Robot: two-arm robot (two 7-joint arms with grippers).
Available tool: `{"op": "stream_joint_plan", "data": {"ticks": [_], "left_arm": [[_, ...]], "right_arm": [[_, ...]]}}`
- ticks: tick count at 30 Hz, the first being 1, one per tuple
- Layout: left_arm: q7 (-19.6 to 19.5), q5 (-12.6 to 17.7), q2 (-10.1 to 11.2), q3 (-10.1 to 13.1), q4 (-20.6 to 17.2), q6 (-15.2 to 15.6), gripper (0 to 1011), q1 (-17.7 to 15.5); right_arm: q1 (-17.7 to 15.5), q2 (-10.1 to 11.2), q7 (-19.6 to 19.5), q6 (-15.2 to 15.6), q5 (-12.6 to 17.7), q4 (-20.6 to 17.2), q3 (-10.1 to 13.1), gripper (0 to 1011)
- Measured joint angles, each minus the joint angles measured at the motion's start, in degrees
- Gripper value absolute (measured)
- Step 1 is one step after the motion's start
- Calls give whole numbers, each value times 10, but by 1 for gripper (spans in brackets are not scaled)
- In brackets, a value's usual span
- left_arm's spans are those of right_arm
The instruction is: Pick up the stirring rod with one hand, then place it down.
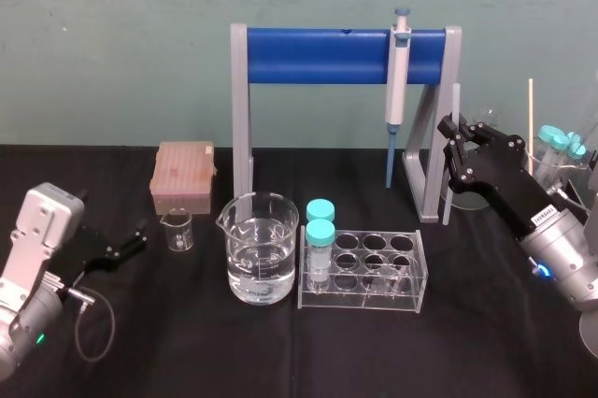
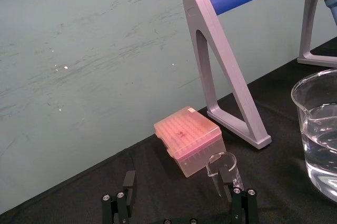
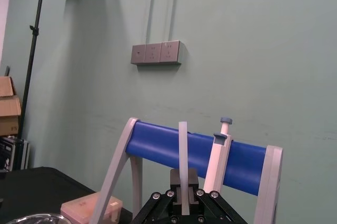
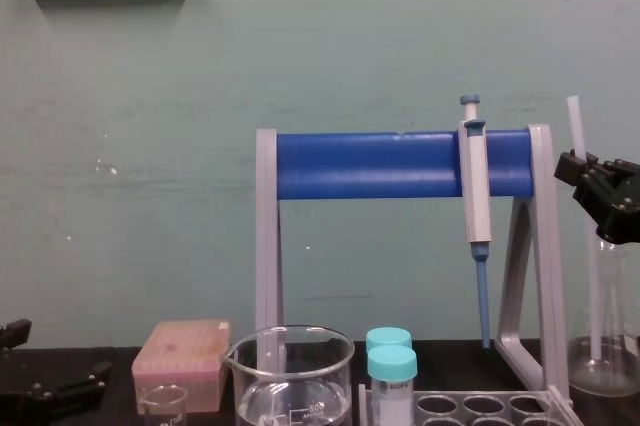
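Holding the stirring rod (image 1: 457,99) upright, the right gripper (image 1: 455,129) is closed on its upper part, just beside the right leg of the pipette stand (image 1: 336,54). The white label on this arm is too small to read. The left gripper (image 2: 176,187) sits open, low over the desk (image 1: 187,342), near a small beaker (image 1: 177,230). The large beaker (image 1: 262,248) holds clear liquid. Two teal-capped tubes (image 1: 320,230) stand in the rack (image 1: 374,277).

Place: a laboratory bench set-up.
Liquid handling: a pipette (image 1: 397,71) hangs on a blue-barred stand (image 1: 322,55), with a pink tip box (image 1: 183,177) near it.
Glassware: a beaker (image 1: 262,248) of clear liquid, a small beaker (image 1: 177,230), a stirring rod (image 1: 457,99) and a flask (image 4: 600,366).
Samples: teal-capped tubes (image 1: 320,230) in a clear rack (image 1: 364,272).
Surface: a black desk (image 1: 187,342) against a green wall (image 4: 150,146) with power sockets.
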Motion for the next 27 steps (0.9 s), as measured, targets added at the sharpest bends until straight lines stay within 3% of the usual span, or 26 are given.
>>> {"op": "stream_joint_plan", "data": {"ticks": [27], "left_arm": [[0, 0, 0, 0, 0, 0, 1000, 0]], "right_arm": [[0, 0, 0, 0, 0, 0, 0, 66]]}}
